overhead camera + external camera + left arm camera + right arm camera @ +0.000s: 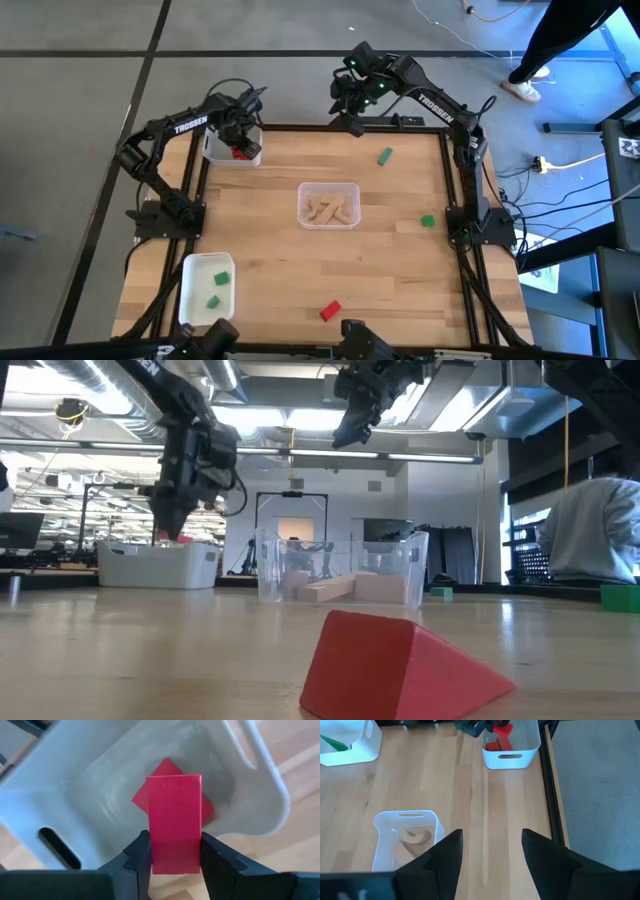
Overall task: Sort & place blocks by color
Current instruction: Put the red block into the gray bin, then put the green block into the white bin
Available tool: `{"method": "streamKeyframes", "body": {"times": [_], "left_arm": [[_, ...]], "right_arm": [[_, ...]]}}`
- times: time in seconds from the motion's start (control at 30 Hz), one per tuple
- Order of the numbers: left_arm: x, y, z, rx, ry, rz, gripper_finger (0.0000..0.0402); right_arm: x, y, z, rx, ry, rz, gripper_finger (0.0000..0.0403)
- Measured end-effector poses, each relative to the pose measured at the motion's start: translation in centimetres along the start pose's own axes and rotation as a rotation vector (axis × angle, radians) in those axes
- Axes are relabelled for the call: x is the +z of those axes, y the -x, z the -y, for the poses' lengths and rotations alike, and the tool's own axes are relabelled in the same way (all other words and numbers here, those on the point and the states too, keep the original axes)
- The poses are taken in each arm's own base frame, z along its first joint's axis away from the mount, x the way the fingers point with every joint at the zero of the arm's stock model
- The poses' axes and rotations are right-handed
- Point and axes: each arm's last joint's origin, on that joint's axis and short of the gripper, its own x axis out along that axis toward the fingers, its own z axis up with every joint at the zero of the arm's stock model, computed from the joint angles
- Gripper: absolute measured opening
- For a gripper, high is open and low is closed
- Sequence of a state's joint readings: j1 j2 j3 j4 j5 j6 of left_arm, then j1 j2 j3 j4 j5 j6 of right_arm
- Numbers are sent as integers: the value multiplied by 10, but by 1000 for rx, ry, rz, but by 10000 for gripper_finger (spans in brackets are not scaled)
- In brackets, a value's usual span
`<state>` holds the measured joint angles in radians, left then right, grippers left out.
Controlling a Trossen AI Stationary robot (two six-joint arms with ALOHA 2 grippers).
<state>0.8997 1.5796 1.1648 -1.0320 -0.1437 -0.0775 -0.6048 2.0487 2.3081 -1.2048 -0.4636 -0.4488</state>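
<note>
Red is what we see first: a red rectangular block clamped between the jaws of the left gripper, held over the white tray at the desk's far left corner, where another red block already lies. Our right gripper hangs high over the far edge of the desk, jaws spread wide with nothing between them. A clear tray in the middle holds plain light-wood blocks. Another white tray at the near left holds two green blocks. Loose on the desk lie a green block far back, a second green block toward the right, and a red wedge at the near edge.
</note>
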Motion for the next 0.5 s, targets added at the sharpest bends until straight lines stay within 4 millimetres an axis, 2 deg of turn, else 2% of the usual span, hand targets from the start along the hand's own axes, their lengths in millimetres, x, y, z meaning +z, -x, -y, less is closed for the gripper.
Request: {"method": "streamKeyframes", "body": {"times": [0.17,0.3,0.5], "left_arm": [[-6,-14,0,49,-2,0,155],[-3,-14,-2,130,-17,34,162],[0,-14,-2,123,-41,62,160]], "right_arm": [[0,0,0,0,0,0,204],[0,0,0,0,0,0,204],[0,0,0,0,-1,-1,204]]}}
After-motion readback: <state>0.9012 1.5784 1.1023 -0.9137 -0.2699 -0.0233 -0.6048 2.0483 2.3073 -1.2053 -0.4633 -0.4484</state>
